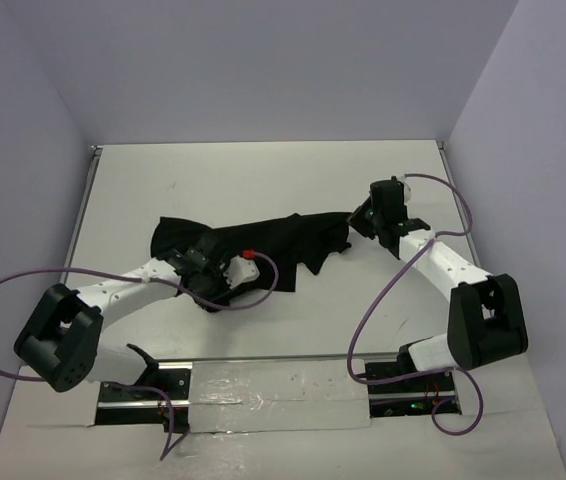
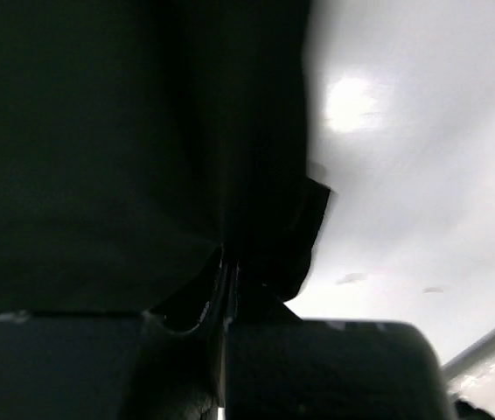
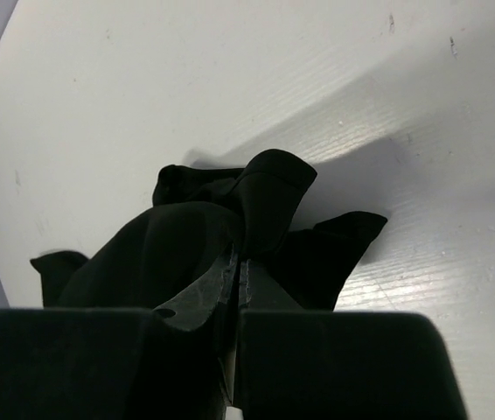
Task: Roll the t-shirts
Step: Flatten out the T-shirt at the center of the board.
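A black t-shirt (image 1: 263, 245) lies crumpled in a band across the middle of the white table (image 1: 263, 180). My left gripper (image 1: 206, 262) sits on its left part, jaws shut on a fold of the cloth; in the left wrist view the dark fabric (image 2: 99, 149) fills most of the frame in front of the gripper (image 2: 230, 262). My right gripper (image 1: 361, 222) is at the shirt's right end, shut on a bunched edge. In the right wrist view the shirt (image 3: 186, 236) rises in folds just beyond the pressed-together gripper (image 3: 237, 262).
Grey walls (image 1: 263, 60) enclose the table on three sides. A metal rail with taped sheeting (image 1: 263, 385) runs along the near edge between the arm bases. Purple cables (image 1: 23, 290) loop from both arms.
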You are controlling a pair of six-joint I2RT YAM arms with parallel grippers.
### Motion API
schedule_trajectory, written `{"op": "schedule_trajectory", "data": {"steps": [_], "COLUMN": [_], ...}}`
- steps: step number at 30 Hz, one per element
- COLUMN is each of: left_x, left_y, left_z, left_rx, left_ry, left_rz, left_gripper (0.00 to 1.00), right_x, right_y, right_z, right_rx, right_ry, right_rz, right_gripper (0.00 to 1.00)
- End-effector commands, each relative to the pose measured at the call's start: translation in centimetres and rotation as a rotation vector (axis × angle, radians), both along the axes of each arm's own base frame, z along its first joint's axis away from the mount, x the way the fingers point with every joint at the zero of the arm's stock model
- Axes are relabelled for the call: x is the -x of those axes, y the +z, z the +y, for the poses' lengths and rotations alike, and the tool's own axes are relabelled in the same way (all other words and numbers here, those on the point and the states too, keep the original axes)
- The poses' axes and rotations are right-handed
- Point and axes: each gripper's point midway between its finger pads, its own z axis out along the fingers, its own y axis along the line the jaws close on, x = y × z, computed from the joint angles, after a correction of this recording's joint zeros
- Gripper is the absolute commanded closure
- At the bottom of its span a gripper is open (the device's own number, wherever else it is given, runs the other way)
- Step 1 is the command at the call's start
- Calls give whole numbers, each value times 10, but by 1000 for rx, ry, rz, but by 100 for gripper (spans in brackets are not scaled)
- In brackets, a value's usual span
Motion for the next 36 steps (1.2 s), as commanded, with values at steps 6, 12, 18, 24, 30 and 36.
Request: {"op": "schedule_trajectory", "data": {"steps": [6,12,18,24,30,36], "left_x": [-201,-271,-293,-270,-251,-310], "left_y": [212,355,423,427,424,390], "left_z": [74,102,117,123,116,106], "left_rx": [138,123,94,73,132,176], "left_ry": [383,364,347,317,319,350], "left_rz": [-536,-886,-1064,-1055,-958,-940], "left_gripper": [100,100,100,100,100,100], "right_x": [-31,-61,-65,-25,1,-77], "right_y": [136,263,326,331,326,308], "right_z": [-32,-47,-66,-64,-51,-49], "right_rx": [140,229,306,378,353,291], "right_ry": [27,88,127,208,295,265], "right_rz": [-322,-540,-619,-599,-593,-540], "right_gripper": [100,100,100,100,100,100]}}
